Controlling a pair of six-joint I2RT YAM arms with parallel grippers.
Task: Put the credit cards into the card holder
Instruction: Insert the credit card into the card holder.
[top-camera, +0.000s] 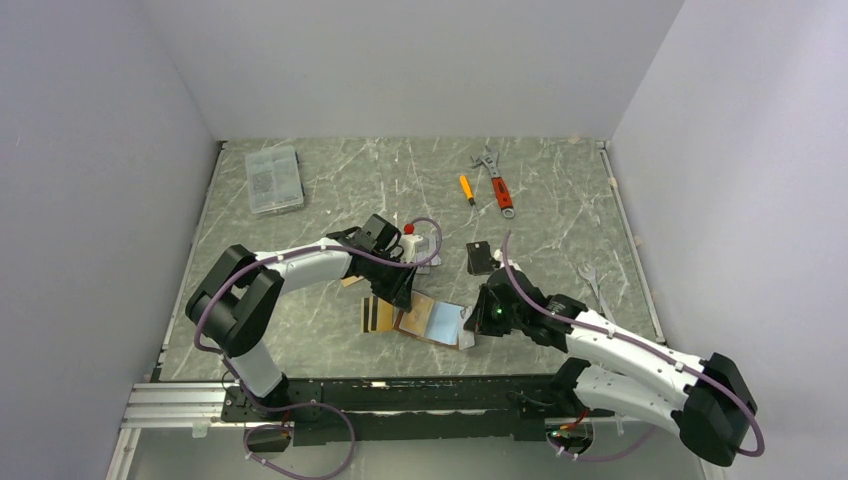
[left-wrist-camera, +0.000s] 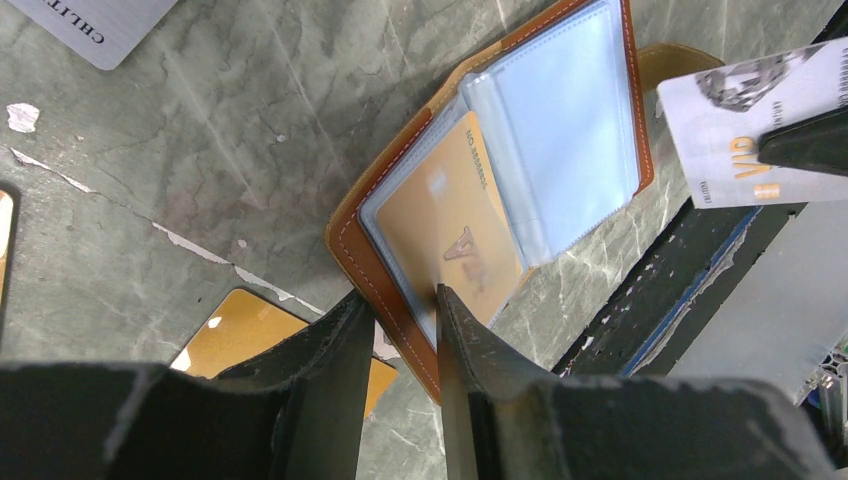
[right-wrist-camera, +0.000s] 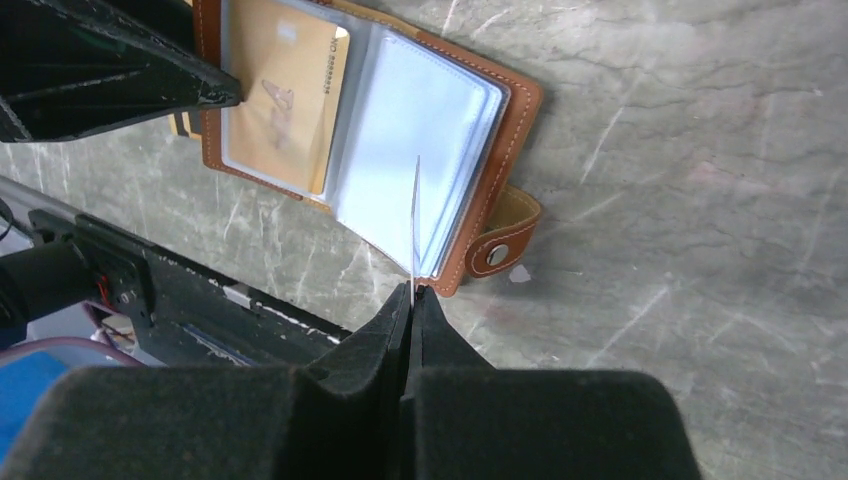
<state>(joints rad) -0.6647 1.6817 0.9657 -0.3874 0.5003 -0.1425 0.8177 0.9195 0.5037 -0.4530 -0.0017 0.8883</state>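
A good deal is masked from where I stand. In the left wrist view the left gripper (left-wrist-camera: 398, 300) fills the bottom of the frame and covers part of a loose orange-gold card (left-wrist-camera: 235, 330) lying on the marbled table (left-wrist-camera: 200, 150). A grey printed card (left-wrist-camera: 95, 25) is cut off by the upper left corner, with only a few letters showing. In the overhead view the two arms meet over the lower middle of the table and hide most of what lies under their tips. A striped gold card (top-camera: 377, 316) shows there, just left of the card holder (left-wrist-camera: 345, 250). The card holder lies open and flat with its clear sleeves (left-wrist-camera: 570, 110) facing up, and a tucked orange-gold card (left-wrist-camera: 450, 225) sits in one of them. The left gripper's jaws stand a narrow gap apart, straddling the holder's stitched leather edge. One fingertip (left-wrist-camera: 447, 305) is over the sleeve with the tucked card and the other is on the table side; I cannot tell whether they press down. The right gripper (right-wrist-camera: 410, 298) is clamped on a silver-grey card (left-wrist-camera: 745, 125). In the right wrist view that card shows only edge-on, as a thin upright line over the empty sleeves, close to the snap tab (right-wrist-camera: 497, 245). Whether its far edge touches or has entered a sleeve is hard to make out.
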